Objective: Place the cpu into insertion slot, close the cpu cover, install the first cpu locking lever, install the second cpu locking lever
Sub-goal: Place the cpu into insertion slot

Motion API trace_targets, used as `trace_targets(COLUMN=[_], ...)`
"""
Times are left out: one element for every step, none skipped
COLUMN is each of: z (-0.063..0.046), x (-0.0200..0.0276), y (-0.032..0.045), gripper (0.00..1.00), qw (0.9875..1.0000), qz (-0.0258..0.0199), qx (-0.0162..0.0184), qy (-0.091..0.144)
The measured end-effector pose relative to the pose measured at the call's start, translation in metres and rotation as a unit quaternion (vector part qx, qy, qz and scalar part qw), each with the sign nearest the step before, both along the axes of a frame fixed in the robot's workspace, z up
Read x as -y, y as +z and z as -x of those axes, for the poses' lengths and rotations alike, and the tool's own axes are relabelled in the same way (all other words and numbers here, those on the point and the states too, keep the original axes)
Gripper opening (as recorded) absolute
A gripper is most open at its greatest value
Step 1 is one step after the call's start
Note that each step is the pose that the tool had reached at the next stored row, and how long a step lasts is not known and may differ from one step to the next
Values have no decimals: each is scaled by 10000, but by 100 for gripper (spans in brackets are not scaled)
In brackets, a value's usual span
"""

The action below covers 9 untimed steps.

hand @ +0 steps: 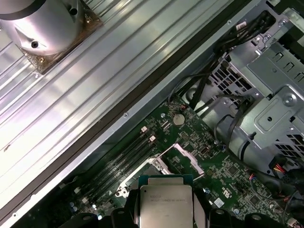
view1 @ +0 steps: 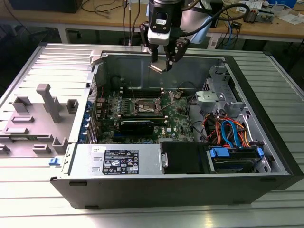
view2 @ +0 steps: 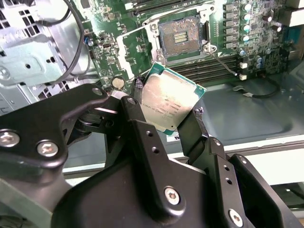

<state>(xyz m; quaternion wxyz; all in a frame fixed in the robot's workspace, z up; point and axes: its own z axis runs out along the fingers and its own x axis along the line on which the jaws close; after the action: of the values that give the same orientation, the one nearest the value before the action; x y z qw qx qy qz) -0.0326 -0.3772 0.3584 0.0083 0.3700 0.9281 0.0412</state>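
Jaws: clenched on the cpu, one finger on each of two opposite edges; I saw nothing else in their grip.
Where the cpu was: in the air over the far part of the open computer case, touching only the jaws, well clear of the green motherboard.
Where the insertion slot was: on the motherboard on the floor of the case, its dark centre bare inside the silver rim, with no chip in it.
Slot from the jaws: in the exterior view the insertion slot lay below the held cpu and a little toward the exterior view's left, well apart from it. I judged the gap to be mostly one of height.
Which way the cpu faced: its pale metal top faced the cameras in both wrist views, so its contact side looked toward the board.
Tilt: in the exterior view the chip hung slanted, not level with the board.
Long axis: none to speak of, as the cpu is square. What mattered was how its edges sat. In the second wrist view they ran askew to the slot's edges, though I could not tell how much of that came from the tilt.
Stage of the work: by my reading the cpu was in carry and not yet seated.
Bench: the ribbed metal bench carried the case.
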Motion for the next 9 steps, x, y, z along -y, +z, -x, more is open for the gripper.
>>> trace_targets(z=[-1, -1, -1, -1, -1, -1, -1, -2, -1], x=[0, 0, 0, 0, 0, 0, 0, 0, 0], y=[-1, -2, -3, -5, -7, -9, -10, -10, -12], gripper=[54, 54, 54, 54, 54, 54, 54, 54, 54], qw=[10000, 9999, 9997, 9996, 9991, 9986, 9982, 9978, 9972], qz=[5, 11, 12, 14, 15, 15, 16, 17, 17], qx=[0, 0, -1, 0, -1, -1, -1, -1, -1], qy=[-51, -137, -232, -299, -416, -532, -599, -657, -749])
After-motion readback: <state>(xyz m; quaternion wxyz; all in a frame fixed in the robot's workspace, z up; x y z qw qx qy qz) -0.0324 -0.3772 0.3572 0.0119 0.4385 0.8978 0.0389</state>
